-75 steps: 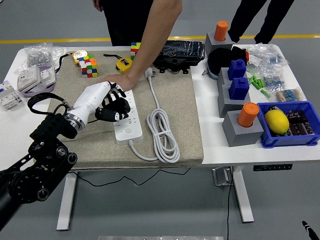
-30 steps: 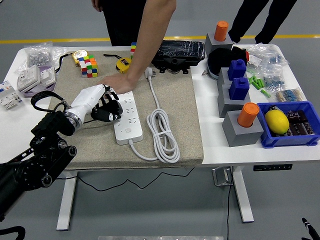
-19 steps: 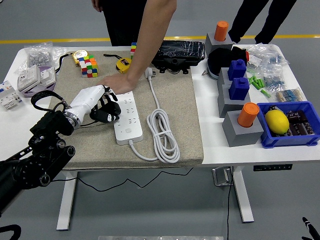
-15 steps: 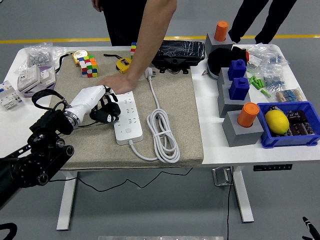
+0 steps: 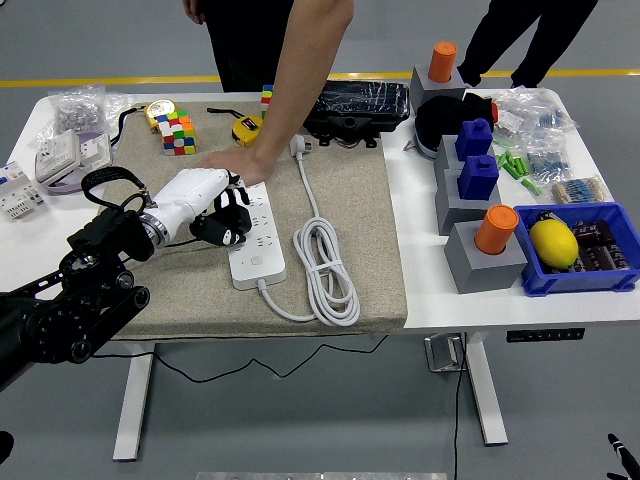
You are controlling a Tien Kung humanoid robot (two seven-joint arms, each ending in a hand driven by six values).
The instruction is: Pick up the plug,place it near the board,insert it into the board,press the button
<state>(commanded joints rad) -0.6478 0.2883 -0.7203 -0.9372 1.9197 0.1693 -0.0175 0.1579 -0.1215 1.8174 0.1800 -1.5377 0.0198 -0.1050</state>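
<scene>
The white power strip (image 5: 256,236) lies lengthwise on the beige mat (image 5: 360,250). Its own cable runs from its near end into a coil (image 5: 325,262) and on to the white plug (image 5: 298,147), which lies loose at the mat's far side. My left hand (image 5: 222,213) sits at the strip's left edge, its fingers curled, the black fingertips touching or almost touching the strip and holding a black plug with a black cable. A person's hand (image 5: 235,160) presses flat on the mat at the strip's far end, just beyond my hand.
Rubik's cubes (image 5: 177,132), a yellow tape measure (image 5: 246,128) and a black case (image 5: 358,105) line the far side. Grey blocks with orange and blue pegs (image 5: 480,200) and a blue bin (image 5: 600,272) with a lemon stand on the right. Small white devices (image 5: 60,155) sit far left.
My left hand has come down a little at the strip's left edge. The person's hand, the white plug and the strip stay put.
</scene>
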